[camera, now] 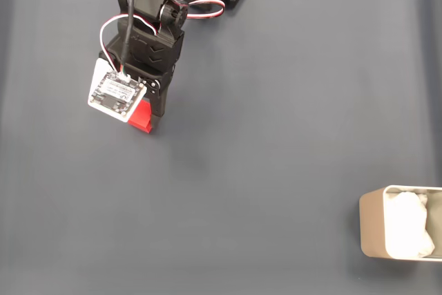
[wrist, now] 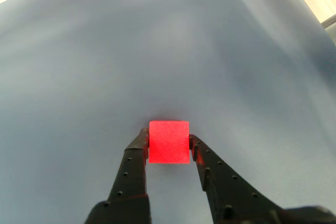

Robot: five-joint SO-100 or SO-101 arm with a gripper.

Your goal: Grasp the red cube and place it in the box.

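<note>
Wrist view, nearest first: the two black fingers [wrist: 131, 174] of the pincer [wrist: 168, 145] rise from the bottom edge and close in on the red cube [wrist: 168, 142], one tip against each side face. Pincer is clamped on the red cube. Beyond the cube the grey table [wrist: 173, 40] runs bare to its far edge, with pale floor showing at both upper corners.

Fixed view from above: the arm [camera: 155, 29] comes down from the top edge. A white circuit board [camera: 116, 92] on the wrist covers part of the red cube [camera: 141, 117], which sits upper left on the table [camera: 248, 136]. Wide open table lies between there and the box [camera: 373, 222], well apart at the lower right corner and cut by the right edge. White padding [camera: 407, 229] lies inside it.
</note>
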